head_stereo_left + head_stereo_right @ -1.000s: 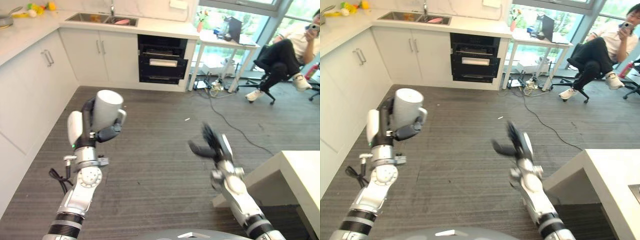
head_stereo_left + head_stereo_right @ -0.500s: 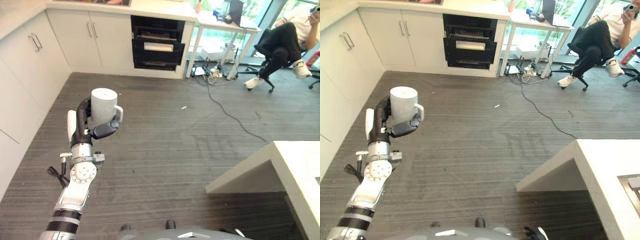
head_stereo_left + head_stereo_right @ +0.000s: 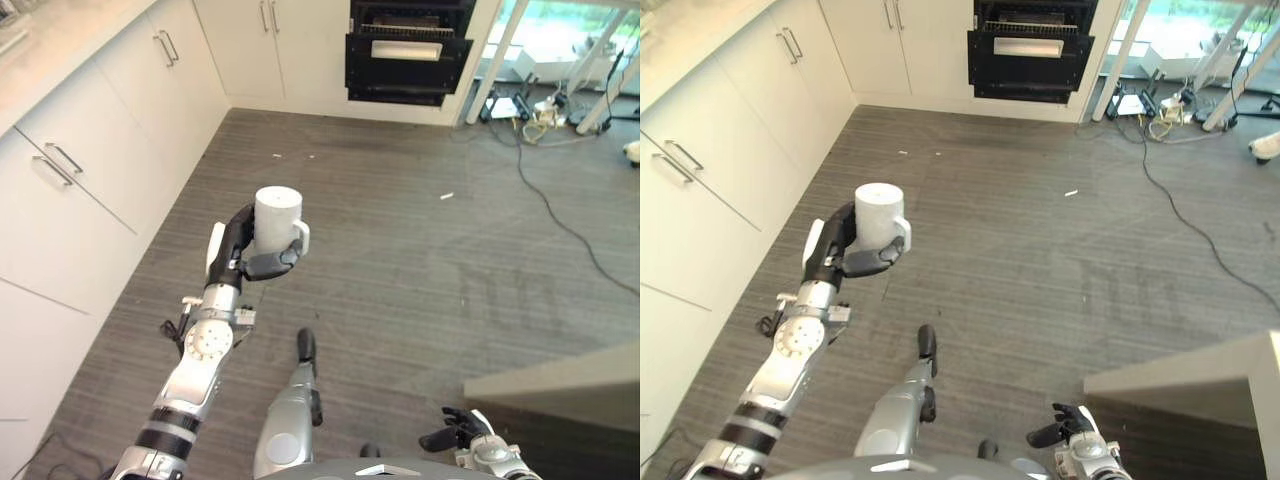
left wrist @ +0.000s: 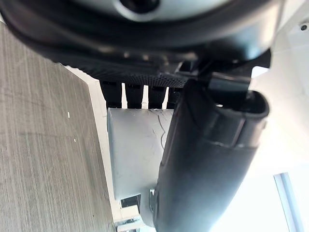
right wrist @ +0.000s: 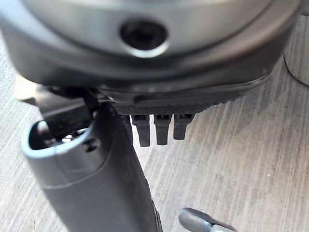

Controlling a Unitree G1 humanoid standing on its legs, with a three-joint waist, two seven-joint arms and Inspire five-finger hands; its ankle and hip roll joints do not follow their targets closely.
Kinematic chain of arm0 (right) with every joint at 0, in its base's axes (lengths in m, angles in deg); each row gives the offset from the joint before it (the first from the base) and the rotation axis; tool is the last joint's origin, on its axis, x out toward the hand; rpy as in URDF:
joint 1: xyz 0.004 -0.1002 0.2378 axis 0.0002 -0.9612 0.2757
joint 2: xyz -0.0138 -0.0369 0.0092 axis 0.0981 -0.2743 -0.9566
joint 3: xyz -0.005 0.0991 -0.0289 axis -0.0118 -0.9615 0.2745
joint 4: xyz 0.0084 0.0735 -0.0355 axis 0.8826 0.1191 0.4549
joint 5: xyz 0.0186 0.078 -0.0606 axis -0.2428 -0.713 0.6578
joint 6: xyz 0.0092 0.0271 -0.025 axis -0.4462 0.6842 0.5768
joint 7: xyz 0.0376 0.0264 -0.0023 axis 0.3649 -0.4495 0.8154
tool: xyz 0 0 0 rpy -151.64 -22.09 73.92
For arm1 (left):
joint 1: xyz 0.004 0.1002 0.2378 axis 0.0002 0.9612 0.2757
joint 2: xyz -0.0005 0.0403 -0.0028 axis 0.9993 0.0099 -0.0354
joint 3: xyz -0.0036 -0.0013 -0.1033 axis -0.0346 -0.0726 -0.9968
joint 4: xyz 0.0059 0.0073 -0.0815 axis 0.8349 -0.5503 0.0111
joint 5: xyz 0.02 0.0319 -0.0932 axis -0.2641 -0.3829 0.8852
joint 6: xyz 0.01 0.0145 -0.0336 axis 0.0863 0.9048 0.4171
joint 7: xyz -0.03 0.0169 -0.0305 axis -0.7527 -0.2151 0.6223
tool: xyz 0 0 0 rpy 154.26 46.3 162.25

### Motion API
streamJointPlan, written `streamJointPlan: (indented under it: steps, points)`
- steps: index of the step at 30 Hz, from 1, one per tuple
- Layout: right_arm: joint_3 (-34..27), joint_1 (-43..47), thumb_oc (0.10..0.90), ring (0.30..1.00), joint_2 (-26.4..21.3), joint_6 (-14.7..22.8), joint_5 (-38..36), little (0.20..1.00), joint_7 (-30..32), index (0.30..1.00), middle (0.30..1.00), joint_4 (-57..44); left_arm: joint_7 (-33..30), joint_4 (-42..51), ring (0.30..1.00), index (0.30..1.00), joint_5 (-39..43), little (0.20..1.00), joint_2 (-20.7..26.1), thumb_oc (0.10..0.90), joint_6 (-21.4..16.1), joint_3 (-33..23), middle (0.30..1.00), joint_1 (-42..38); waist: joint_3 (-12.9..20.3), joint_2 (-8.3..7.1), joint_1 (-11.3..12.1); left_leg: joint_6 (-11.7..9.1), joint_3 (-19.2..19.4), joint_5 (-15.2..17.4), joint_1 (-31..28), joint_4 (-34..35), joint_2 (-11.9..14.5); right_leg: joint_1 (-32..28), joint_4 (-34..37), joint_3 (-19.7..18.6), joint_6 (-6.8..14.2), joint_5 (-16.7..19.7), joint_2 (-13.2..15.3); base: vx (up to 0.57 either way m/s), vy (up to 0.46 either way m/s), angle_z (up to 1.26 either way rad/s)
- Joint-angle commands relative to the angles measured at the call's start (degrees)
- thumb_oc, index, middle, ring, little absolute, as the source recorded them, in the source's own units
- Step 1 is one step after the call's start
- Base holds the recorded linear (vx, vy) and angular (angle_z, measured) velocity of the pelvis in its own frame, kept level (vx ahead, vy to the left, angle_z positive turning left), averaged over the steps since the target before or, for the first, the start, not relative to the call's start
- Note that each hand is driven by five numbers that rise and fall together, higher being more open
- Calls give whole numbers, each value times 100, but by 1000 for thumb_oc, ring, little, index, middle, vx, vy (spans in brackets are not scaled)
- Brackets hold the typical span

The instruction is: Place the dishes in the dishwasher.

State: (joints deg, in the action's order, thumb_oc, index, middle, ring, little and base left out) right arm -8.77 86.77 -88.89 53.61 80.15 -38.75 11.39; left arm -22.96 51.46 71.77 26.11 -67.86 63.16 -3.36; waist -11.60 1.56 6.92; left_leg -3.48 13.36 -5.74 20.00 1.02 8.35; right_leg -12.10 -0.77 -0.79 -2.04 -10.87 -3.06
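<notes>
A white mug (image 3: 277, 215) is upside down in my left hand (image 3: 238, 252), fingers curled behind it and the thumb across its front by the handle. The left wrist view shows the same mug (image 4: 135, 150) pressed between the fingers and the thumb (image 4: 207, 159). It is held above the grey floor, left of centre. The black dishwasher (image 3: 408, 55) stands far ahead under the counter, its front open with racks showing. My right hand (image 3: 1062, 432) hangs low at the lower right, open and holding nothing; in its wrist view the fingers (image 5: 155, 128) point at bare floor.
White cabinets (image 3: 90, 170) with bar handles run along the left. Cables (image 3: 540, 185) and table legs (image 3: 497, 55) lie at the far right. A white counter corner (image 3: 565, 375) juts in at the right. Grey plank floor stretches between me and the dishwasher.
The camera has tilted down and swung towards the left cabinets. The mug stays in my left hand. My right hand has dropped from mid view to the lower edge.
</notes>
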Motion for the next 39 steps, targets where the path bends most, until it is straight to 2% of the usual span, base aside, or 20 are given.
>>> streamJointPlan:
  steps: [1, 3, 4, 8, 9, 10, 11, 14, 18, 19, 21, 22, 23, 27, 28, 30, 31, 33, 37, 39]
  points:
    - [-207, -151, 800, 900, 23, 41, -208, 900, -44, 900, 900, 126, 119, 871, 300, 300, -143, 300, 621, 400, -392, -258, 300, -291, 609, -541, 19, 113, -154, -907, 398, -435, -438, -687, -391, 308, 878, -163, 962, 501, 274, -5]
    - [-376, -223, 800, 900, 56, -2, -248, 900, -59, 900, 900, 231, 217, 886, 300, 300, -236, 300, 703, 400, -330, -238, 300, -225, 764, -701, 9, 313, -139, -663, 193, -441, -741, -439, -1184, 339, 1204, 936, 1259, 551, 369, 12]
    - [-440, -261, 800, 900, 70, 4, -297, 900, -72, 900, 900, 153, 321, 1005, 300, 300, -291, 300, 797, 400, -302, -184, 300, -228, 719, -690, -105, 554, -247, -362, -197, -312, -1031, -60, -2470, 271, 1239, 2018, 1377, 428, 313, 27]
    - [-462, -178, 800, 900, 88, -14, -316, 900, -34, 900, 900, 24, 316, 1071, 300, 300, -340, 300, 857, 400, -260, -177, 300, -252, 570, -407, -260, 834, -512, 64, -988, -89, -1181, 543, -3870, 317, 1259, 2576, 1352, 445, 317, 76]
    - [-469, -126, 800, 900, 133, 6, -365, 900, -25, 900, 900, -36, 292, 1043, 300, 300, -398, 300, 839, 400, -216, -145, 300, -286, 475, -269, -370, 887, -665, 181, -1337, 17, -1157, 1015, -4412, 347, 1130, 2269, 1259, 522, 194, 61]
    - [-455, -119, 800, 900, 188, 65, -464, 900, -66, 900, 900, -161, 341, 1037, 300, 300, -361, 300, 775, 400, -217, -122, 300, -291, 374, -177, -577, 901, -935, 363, -1882, 117, -1242, 1596, -4413, 449, 982, 1574, 1001, 709, 210, 68]
    - [-429, -127, 800, 900, 189, 92, -478, 900, -97, 900, 900, -226, 377, 1045, 300, 300, -337, 300, 756, 400, -233, -109, 300, -277, 329, -132, -689, 891, -1083, 484, -2145, 155, -1262, 1894, -4074, 623, 910, 1299, 948, 527, 97, 86]
    - [-323, -111, 800, 900, 158, 135, -416, 900, -112, 900, 900, -309, 429, 1142, 300, 300, -283, 300, 764, 400, -283, -80, 300, -216, 245, -120, -864, 810, -1339, 763, -2588, 230, -1294, 2248, -2907, 1088, 799, 1007, 950, 411, -4, 83]
    - [-317, -161, 800, 900, 147, 102, -459, 900, -107, 900, 900, -239, 405, 1006, 300, 300, -263, 300, 661, 400, -296, -8, 300, -254, 259, -250, -1150, 619, -1679, 1249, -3295, 375, -1307, 2553, -910, 1462, 942, 1385, 755, 608, -107, 64]
    - [-440, -279, 800, 900, 148, 16, -426, 900, -136, 900, 900, -89, 490, 970, 300, 300, -389, 300, 600, 400, -311, 6, 300, -230, 322, -351, -1267, 423, -1744, 1647, -3791, 341, -1186, 2677, -172, 2087, 1064, 1715, 852, 598, -126, 76]
    - [-464, -389, 800, 900, 114, 19, -399, 900, -140, 900, 900, 78, 533, 961, 300, 300, -457, 300, 581, 400, -338, 55, 300, -265, 413, -343, -1347, 369, -1825, 1771, -3897, 139, -1085, 2471, -1, 2221, 957, 1633, 733, 737, -205, 88]
    - [-487, -524, 800, 900, 76, -8, -394, 900, -166, 900, 900, 132, 604, 956, 300, 300, -360, 300, 509, 400, -320, 126, 300, -206, 494, -302, -1405, 178, -1773, 1636, -3771, -513, -948, 2263, -112, 1972, 728, 1585, 602, 626, -178, 61]
    - [-487, -525, 800, 900, 77, -8, -394, 900, -166, 900, 900, 132, 604, 956, 300, 300, -360, 300, 511, 400, -320, 126, 300, -206, 502, -310, -1412, 180, -1781, 1631, -3757, -517, -956, 2272, -111, 1975, 729, 1588, 613, 594, -135, 34]
    - [-563, -571, 800, 900, -42, -17, -445, 900, -176, 900, 900, 265, 726, 1025, 300, 300, -221, 300, 574, 400, -268, 52, 300, -109, 504, -212, -1439, -565, -1372, 15, -2822, -3206, -576, 1719, -317, 1740, 289, 1208, 345, 523, -175, 4]
    - [-501, -495, 800, 900, -148, -13, -443, 900, -189, 900, 900, 135, 732, 1086, 300, 300, -148, 300, 639, 400, -249, -58, 300, -17, 407, -344, -1263, -559, -1336, -263, -2317, -4674, -704, 1328, -289, 1435, 114, 995, 269, 485, -207, -7]
    - [-464, -437, 800, 900, -213, -16, -410, 900, -148, 900, 900, 88, 688, 1083, 300, 300, -139, 300, 654, 400, -247, -86, 300, -10, 361, -443, -1190, -455, -1161, -199, -1956, -5109, -647, 1134, -228, 1345, 60, 911, 281, 459, -186, -70]
    - [-469, -323, 800, 900, -257, -7, -492, 900, -73, 900, 900, -7, 676, 1134, 300, 300, -113, 300, 633, 400, -223, -95, 300, 6, 290, -568, -1005, -170, -809, 183, -1261, -5238, -479, 818, -161, 1142, 32, 805, 324, 617, -152, -94]
    - [-498, -280, 800, 900, -251, 17, -571, 900, -52, 900, 900, -41, 705, 1174, 300, 300, -80, 300, 626, 400, -202, -114, 300, 40, 285, -594, -904, -74, -641, 340, -960, -4793, -393, 678, -115, 1068, 72, 731, 356, 397, -12, -62]
    - [-334, -59, 800, 900, -183, 96, -599, 900, -91, 900, 900, -258, 700, 1319, 300, 300, -161, 300, 739, 400, -243, -229, 300, 231, 307, -496, -577, 130, -700, 622, -662, -2117, -509, 213, -31, 652, 332, 473, 357, 483, 139, -88]
    - [-256, 47, 800, 900, -159, 90, -548, 900, -79, 900, 900, -278, 629, 1268, 300, 300, -203, 300, 731, 400, -205, -237, 300, 209, 341, -389, -419, 39, -1057, 117, -578, -919, -614, -75, 5, 387, 383, 367, 279, 537, 131, -82]
